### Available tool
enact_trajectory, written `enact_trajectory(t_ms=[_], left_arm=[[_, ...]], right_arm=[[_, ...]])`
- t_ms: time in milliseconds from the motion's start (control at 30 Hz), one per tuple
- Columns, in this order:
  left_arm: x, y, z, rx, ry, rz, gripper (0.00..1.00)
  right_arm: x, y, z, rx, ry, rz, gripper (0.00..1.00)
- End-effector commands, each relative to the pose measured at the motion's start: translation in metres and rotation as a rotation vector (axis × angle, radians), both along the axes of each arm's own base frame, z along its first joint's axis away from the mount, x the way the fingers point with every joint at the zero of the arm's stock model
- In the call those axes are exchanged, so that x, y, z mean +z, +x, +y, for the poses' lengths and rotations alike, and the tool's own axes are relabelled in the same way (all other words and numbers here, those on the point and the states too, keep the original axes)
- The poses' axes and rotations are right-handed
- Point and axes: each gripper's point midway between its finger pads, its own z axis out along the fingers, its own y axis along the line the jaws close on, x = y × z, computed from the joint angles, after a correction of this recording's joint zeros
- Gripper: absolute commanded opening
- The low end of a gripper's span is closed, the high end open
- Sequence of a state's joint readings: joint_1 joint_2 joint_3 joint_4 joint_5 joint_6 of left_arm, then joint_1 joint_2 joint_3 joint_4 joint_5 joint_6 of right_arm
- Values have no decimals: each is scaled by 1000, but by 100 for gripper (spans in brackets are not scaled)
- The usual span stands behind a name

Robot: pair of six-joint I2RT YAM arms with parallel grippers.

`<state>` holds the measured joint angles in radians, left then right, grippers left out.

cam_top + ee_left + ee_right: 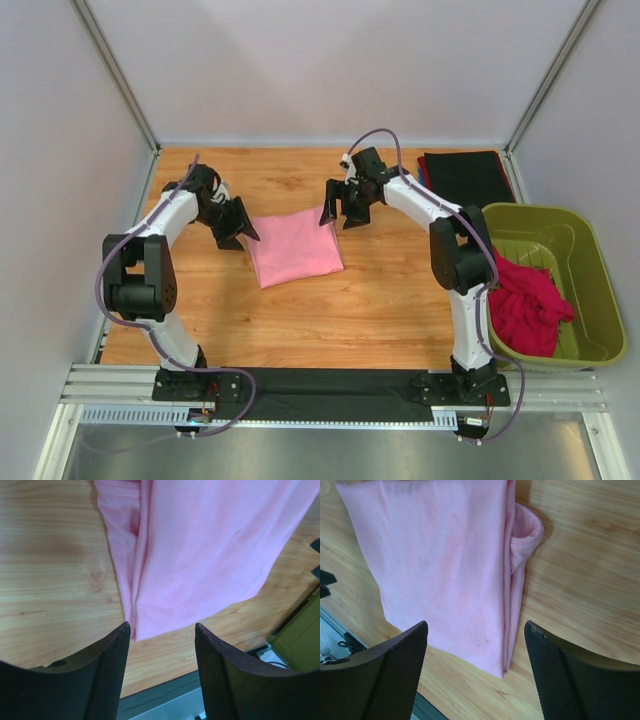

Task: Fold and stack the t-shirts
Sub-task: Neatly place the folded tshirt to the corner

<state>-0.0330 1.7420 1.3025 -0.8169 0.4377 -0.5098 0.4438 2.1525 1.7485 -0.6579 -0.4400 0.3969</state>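
A light pink t-shirt (294, 246) lies folded into a flat rectangle in the middle of the table. It also shows in the left wrist view (200, 550) and in the right wrist view (445, 565). My left gripper (238, 231) is open and empty, just left of the shirt's far left corner. My right gripper (340, 214) is open and empty, just above the shirt's far right corner. A stack of folded shirts (467, 178), black on top with red and blue edges, lies at the far right. A magenta-red shirt (525, 303) lies crumpled in the tub.
An olive-green plastic tub (580, 265) stands at the right edge of the table, beside the right arm. White walls close off the back and both sides. A metal rail runs along the near edge.
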Motion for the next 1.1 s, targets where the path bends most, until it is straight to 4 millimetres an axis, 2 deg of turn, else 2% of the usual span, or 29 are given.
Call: enact_trajectory(t_ms=[0,267,533,633,667,867,1067], left_arm=[[-15,8,-4,-36,-32,-34,62],[-48,18,-5,-4,-38,21,62],[-76,11,-2,11,2,116,58],[-85,6,1,14,29,150,50],[-88,4,4,18,45,160,43],[-89,4,4,29,53,187,21],[-91,4,3,22,66,200,19]], right_arm=[[4,-4,0,30,13,-1,79],[-26,4,2,41,-17,11,77],[-63,4,2,44,-59,4,74],[-65,-1,7,62,-57,-17,72],[-67,-4,8,66,-59,-15,72],[-76,-27,11,112,-78,14,66],[-89,-38,5,87,-102,38,59]])
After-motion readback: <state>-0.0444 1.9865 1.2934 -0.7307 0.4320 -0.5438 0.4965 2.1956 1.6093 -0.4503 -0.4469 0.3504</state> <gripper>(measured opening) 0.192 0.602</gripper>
